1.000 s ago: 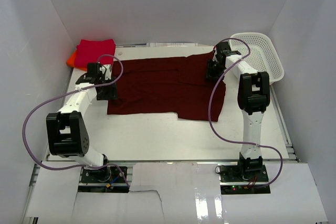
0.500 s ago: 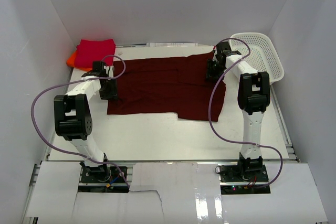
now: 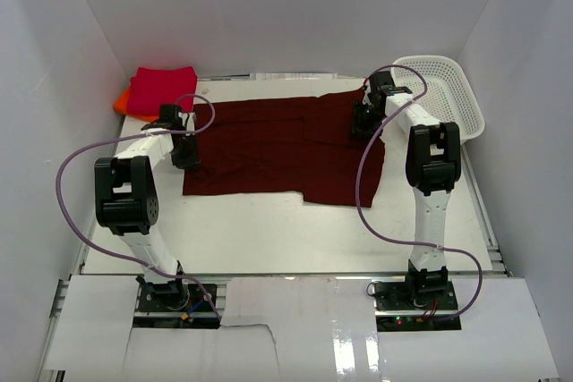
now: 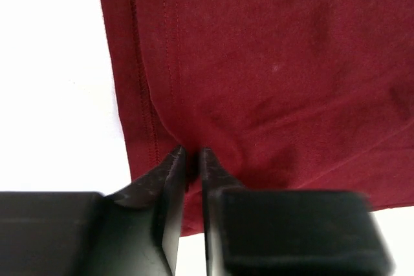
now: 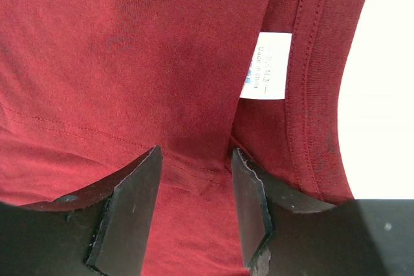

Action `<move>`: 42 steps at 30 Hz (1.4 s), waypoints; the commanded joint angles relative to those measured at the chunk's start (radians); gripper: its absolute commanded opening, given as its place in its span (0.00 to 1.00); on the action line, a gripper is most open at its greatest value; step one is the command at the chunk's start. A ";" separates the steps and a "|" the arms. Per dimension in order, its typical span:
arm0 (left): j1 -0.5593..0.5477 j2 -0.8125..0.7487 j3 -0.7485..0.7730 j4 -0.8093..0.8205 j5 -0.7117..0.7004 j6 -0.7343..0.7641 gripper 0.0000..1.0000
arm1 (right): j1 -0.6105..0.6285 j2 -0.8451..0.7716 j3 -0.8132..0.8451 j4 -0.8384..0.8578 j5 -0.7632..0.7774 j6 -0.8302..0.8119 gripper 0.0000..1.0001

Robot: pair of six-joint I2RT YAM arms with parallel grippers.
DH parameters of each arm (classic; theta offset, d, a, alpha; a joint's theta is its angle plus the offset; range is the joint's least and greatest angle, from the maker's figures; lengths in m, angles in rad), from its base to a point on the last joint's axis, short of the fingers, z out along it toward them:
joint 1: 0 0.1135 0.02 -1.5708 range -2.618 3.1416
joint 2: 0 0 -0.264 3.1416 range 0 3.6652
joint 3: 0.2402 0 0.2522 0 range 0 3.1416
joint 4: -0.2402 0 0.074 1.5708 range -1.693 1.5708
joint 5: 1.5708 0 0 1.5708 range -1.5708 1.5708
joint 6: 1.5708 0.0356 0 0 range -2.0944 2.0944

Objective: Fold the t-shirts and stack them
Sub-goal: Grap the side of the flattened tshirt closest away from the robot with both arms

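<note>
- Left gripper just pinched nearly shut on the hem of the big dark maroon cloth t-shirt.
- Right gripper sits with jaws apart at the collar, so the fold looks about ready.

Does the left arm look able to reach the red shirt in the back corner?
Probably yes: the red shirt lies just beyond the left gripper with nothing between, though that gripper is pinching the maroon shirt and must let go first.
</note>
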 commanded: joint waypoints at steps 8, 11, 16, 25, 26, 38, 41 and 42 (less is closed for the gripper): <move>0.002 -0.044 -0.010 -0.008 -0.013 -0.017 0.13 | -0.004 -0.038 -0.021 0.016 -0.017 -0.007 0.54; 0.002 -0.056 0.002 -0.033 -0.040 -0.014 0.12 | -0.004 -0.033 -0.020 0.016 -0.014 -0.009 0.54; 0.002 -0.076 0.013 -0.067 -0.086 -0.007 0.12 | -0.004 -0.028 -0.021 0.015 -0.012 -0.009 0.54; 0.002 -0.056 0.045 -0.073 -0.197 -0.002 0.10 | -0.006 -0.028 -0.026 0.016 -0.019 -0.015 0.54; 0.002 -0.052 0.051 -0.073 -0.200 -0.001 0.10 | -0.004 -0.028 -0.024 0.016 -0.019 -0.015 0.54; 0.004 0.034 0.142 -0.096 -0.261 0.016 0.20 | -0.004 -0.036 -0.038 0.023 -0.025 -0.021 0.54; 0.004 0.021 0.122 -0.091 -0.254 0.016 0.43 | -0.004 -0.038 -0.035 0.022 -0.025 -0.021 0.55; 0.004 0.016 0.114 -0.091 -0.250 0.016 0.45 | -0.004 -0.036 -0.033 0.022 -0.025 -0.021 0.55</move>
